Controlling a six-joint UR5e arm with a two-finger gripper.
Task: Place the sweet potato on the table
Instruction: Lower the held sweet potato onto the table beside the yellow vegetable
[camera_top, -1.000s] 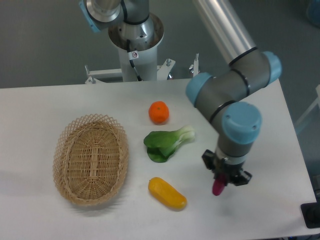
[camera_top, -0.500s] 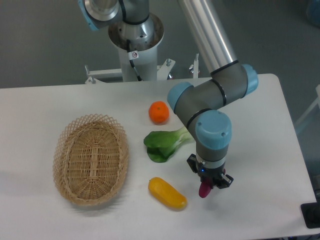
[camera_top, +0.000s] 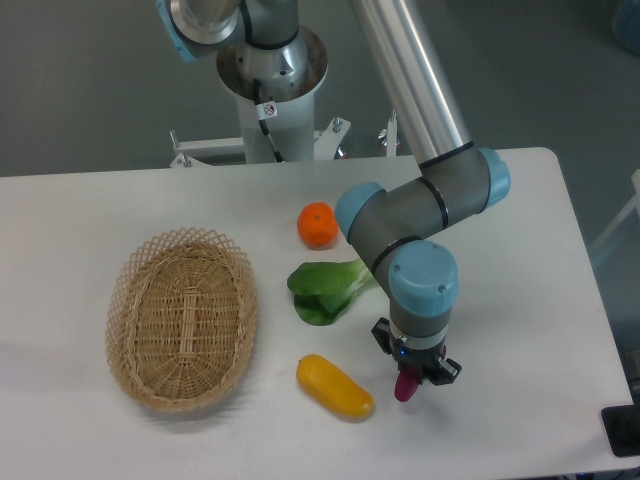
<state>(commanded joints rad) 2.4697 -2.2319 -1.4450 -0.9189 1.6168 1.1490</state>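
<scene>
The sweet potato (camera_top: 405, 388) is a small magenta-purple piece hanging end-down from my gripper (camera_top: 411, 372), mostly hidden by the fingers. The gripper is shut on it, just right of the yellow oblong (camera_top: 335, 387) and close over the white table (camera_top: 520, 300) near its front edge. I cannot tell whether the sweet potato's tip touches the tabletop.
An oval wicker basket (camera_top: 182, 317) stands at the left. A round orange fruit (camera_top: 318, 224) and a green leafy vegetable (camera_top: 325, 289) lie in the middle, behind the yellow oblong. The arm's elbow hangs over the vegetable's white end.
The gripper has carried the sweet potato leftward from the right side of the table to beside the yellow oblong. In the last half second it moved only slightly.
</scene>
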